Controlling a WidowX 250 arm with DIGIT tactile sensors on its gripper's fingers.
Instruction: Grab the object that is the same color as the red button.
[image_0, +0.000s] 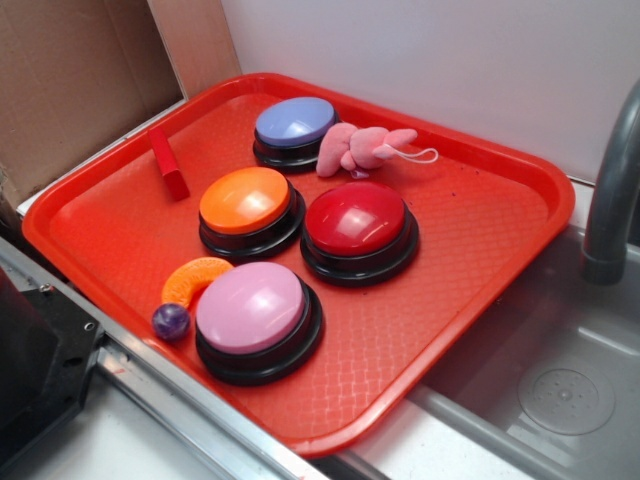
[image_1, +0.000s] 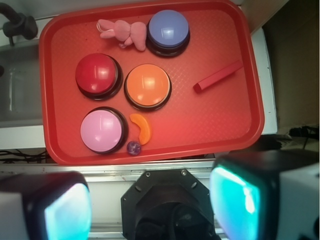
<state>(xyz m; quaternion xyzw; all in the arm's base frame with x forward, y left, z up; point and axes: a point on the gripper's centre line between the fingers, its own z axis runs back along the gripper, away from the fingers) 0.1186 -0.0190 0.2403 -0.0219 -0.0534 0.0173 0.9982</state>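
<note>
Red block (image_1: 218, 76), the narrow bar matching the red button (image_1: 98, 75), is lying flat on the red tray (image_1: 210, 130), clear of everything else. In the wrist view it is sitting at about 3 o'clock from the orange button (image_1: 147, 86), slanting up toward 2 o'clock, with open tray floor on all sides. The end effector (image_1: 150, 205) is hanging high above the tray's near rim with its two fingers (image_1: 245, 197) spread wide and gripping nothing.

Judging the step in hand as the approach, doing it well is likely meaning travelling toward 2 o'clock in the wrist view until the block is centring between the fingers, then rotating so the fingers are closing across the bar's short width, not along its length. Descending straight down at mid-length should be keeping the bar from pivoting. Red on red is giving little contrast, so the shadowed edge is the better cue.

The exterior view is showing what the wrist view is not: the block (image_0: 169, 162) has real height, and one end is resting near the tray's far-left wall. In the exterior view a sink (image_0: 560, 390) and a grey faucet (image_0: 612, 190) are standing at 3 o'clock. The wrist view alone is showing the fingers and the block's true angle; the exterior view is not showing the end effector at all.
</note>
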